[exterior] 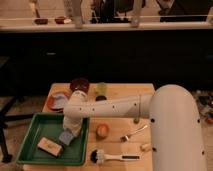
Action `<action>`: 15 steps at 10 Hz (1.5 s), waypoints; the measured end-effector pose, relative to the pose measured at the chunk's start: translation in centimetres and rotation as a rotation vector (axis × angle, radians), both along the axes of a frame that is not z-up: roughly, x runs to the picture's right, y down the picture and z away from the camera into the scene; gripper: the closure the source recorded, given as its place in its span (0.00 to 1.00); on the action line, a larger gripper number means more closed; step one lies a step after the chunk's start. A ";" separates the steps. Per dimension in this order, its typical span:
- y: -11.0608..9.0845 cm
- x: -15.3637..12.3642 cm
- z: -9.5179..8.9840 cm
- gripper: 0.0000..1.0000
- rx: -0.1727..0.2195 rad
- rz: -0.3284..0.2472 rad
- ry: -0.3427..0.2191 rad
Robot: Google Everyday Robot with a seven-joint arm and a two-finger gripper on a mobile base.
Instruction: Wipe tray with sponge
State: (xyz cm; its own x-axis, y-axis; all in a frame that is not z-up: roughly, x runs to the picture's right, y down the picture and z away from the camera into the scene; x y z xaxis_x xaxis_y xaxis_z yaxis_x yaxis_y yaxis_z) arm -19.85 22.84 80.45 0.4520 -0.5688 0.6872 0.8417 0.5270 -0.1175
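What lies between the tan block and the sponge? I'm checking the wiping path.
Camera view: bare tray floor separates the tan block from the sponge, which sits beneath the tool.
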 end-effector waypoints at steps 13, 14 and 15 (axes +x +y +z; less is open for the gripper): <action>0.5 -4.4 1.0 0.82 -0.028 -0.088 -0.058; 0.8 -4.2 0.8 0.82 -0.033 -0.090 -0.058; 0.8 -3.3 0.5 0.82 -0.037 -0.088 -0.052</action>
State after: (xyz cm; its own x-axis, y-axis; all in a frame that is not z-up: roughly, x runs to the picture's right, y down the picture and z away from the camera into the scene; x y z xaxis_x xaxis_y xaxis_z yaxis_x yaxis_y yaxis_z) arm -23.17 23.68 80.95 0.3647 -0.5785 0.7297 0.8899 0.4471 -0.0903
